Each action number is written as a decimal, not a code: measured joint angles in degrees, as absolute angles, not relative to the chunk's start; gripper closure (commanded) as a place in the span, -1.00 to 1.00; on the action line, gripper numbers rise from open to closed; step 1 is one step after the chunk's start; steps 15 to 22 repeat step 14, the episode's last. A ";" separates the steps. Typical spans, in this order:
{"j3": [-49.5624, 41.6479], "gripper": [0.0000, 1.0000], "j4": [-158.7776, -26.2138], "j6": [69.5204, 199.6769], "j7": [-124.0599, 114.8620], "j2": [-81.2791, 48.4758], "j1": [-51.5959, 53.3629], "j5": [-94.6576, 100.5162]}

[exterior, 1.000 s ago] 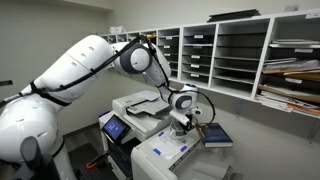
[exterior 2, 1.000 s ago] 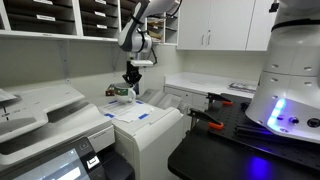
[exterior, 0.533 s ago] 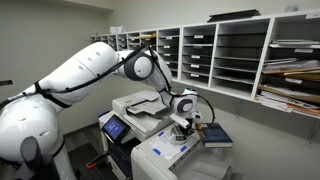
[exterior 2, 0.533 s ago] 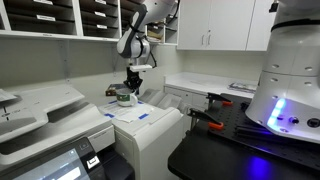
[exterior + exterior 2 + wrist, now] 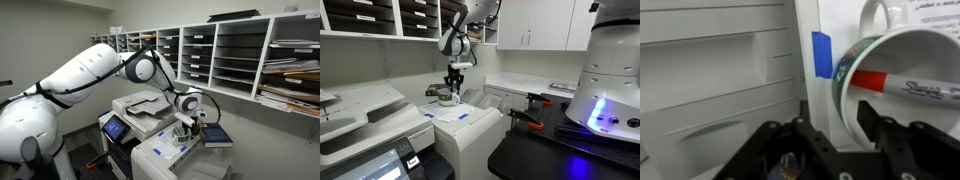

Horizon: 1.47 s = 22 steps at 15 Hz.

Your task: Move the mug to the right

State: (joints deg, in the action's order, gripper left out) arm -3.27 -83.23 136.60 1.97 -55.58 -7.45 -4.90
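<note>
Gripper (image 5: 835,116) points down over the white printer (image 5: 165,158), at the end of the arm (image 5: 95,65) reaching in from the side. Jaws stand partly open, not clamped. In the wrist view the two dark fingers (image 5: 869,118) straddle the near wall of the mug (image 5: 908,58), one outside the rim and one inside it. Whether either pad actually touches the wall cannot be told. Mug sits upright on the printer top with its handle on the far side from the fingers, and a red marker (image 5: 902,87) lies across its inside. A strip of blue tape (image 5: 821,55) is stuck on the printer surface just beside the mug. In an exterior view the mug (image 5: 446,97) shows as a small pale cup directly under the gripper (image 5: 453,86). A blue-covered book (image 5: 216,136) lies flat near the gripper (image 5: 183,124), apart from it
</note>
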 measured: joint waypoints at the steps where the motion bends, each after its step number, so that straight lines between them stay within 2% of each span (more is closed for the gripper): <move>1: -2.29 -0.90 -83.50 136.82 3.70 -54.40 -8.15 -5.01; 2: -1.12 -1.00 -84.18 136.89 5.63 -52.82 -8.97 -5.37; 6: 2.45 -1.00 -91.96 136.10 12.58 -43.14 -12.10 -6.33; 14: 1.58 -1.00 -114.74 133.84 25.44 -16.01 -13.54 -5.14; 22: 1.58 -1.00 -114.74 133.84 25.44 -16.01 -13.54 -5.14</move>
